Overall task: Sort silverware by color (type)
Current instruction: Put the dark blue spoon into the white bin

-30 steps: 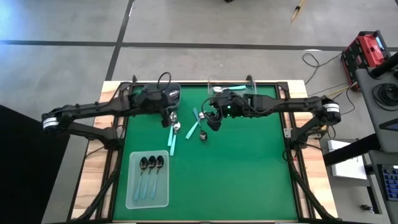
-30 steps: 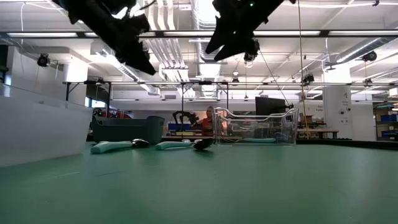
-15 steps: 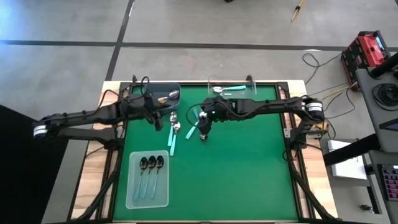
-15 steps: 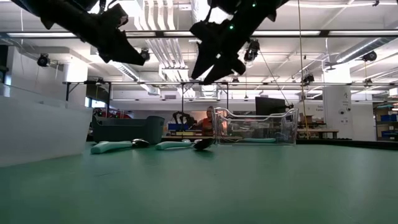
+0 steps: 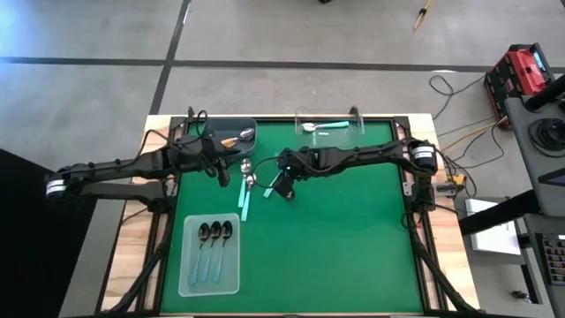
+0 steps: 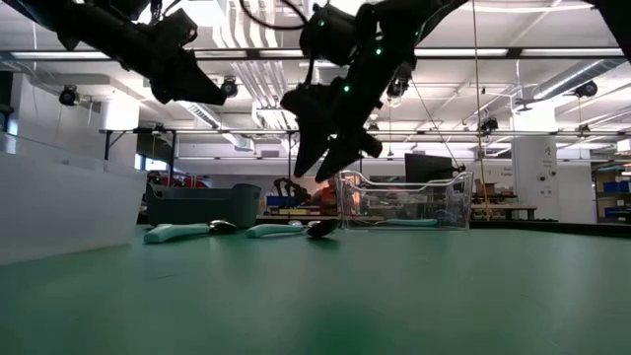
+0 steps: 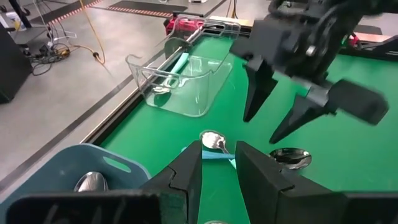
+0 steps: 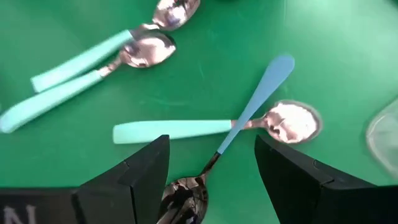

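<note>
My right gripper (image 5: 281, 182) (image 8: 211, 180) hovers open above two crossed spoons. One has a dark bowl and a thin light-blue handle (image 8: 256, 96). It lies across a teal-handled spoon (image 8: 174, 130) with a silver bowl. The fingers stand on either side of the dark bowl without touching it. Two more teal-handled spoons (image 8: 81, 74) (image 5: 245, 201) lie flat on the green mat beside them. My left gripper (image 5: 222, 177) (image 7: 219, 174) hangs open and empty above the mat near the blue-grey bin (image 5: 216, 126).
The blue-grey bin holds an orange-handled spoon (image 5: 231, 140). A clear bin (image 5: 355, 119) at the far edge holds a teal-handled spoon. A clear tray (image 5: 190, 276) at the near left holds three dark spoons with light-blue handles. Green mat lies bare to the near right.
My right gripper has moved left and toward the near edge and has come down over the crossed spoons. My left gripper has moved only a little and is still by the bin's near corner. No spoon has moved.
</note>
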